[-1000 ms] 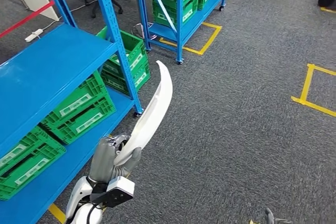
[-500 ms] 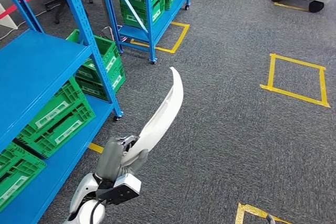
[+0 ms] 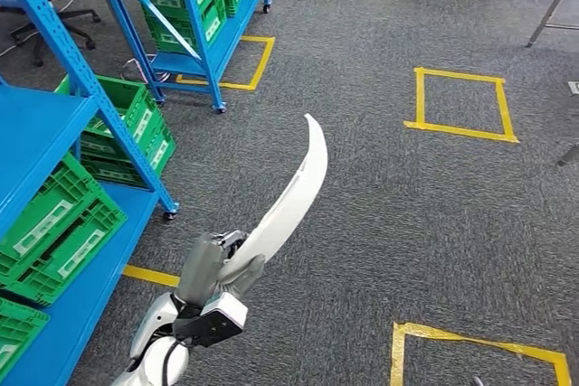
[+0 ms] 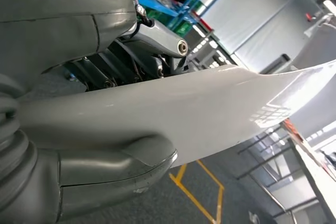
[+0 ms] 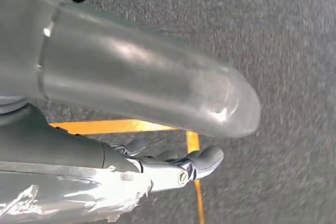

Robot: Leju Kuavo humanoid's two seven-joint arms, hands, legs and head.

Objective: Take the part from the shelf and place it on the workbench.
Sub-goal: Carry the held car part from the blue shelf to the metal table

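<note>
The part [image 3: 287, 201], a long curved white panel, is held at its lower end by the left hand [image 3: 215, 264]. From this hand it rises up and forward over the grey carpet floor [image 3: 410, 223], and its pointed tip is the farthest point from the hand. In the left wrist view the part [image 4: 206, 111] is clamped between the thick grey thumb [image 4: 115, 174] on one face and the darker fingers [image 4: 158, 35] on the other face, so the hand is closed around it.

The right hand [image 5: 158, 129] is seen in the right wrist view above the carpet. Its thumb is stretched out straight, the dark fingers [image 5: 198, 161] are slightly bent, and nothing is held in it; a gap is seen between thumb and fingers.

The blue shelf [image 3: 41, 146] stands to the left of the left hand, well apart from the part. Green crates [image 3: 58, 228] are kept on its lower level. Yellow tape squares [image 3: 460, 101] are marked on the carpet to the right of the part, and a second blue shelf [image 3: 194, 6] with green crates is placed farther behind it.
</note>
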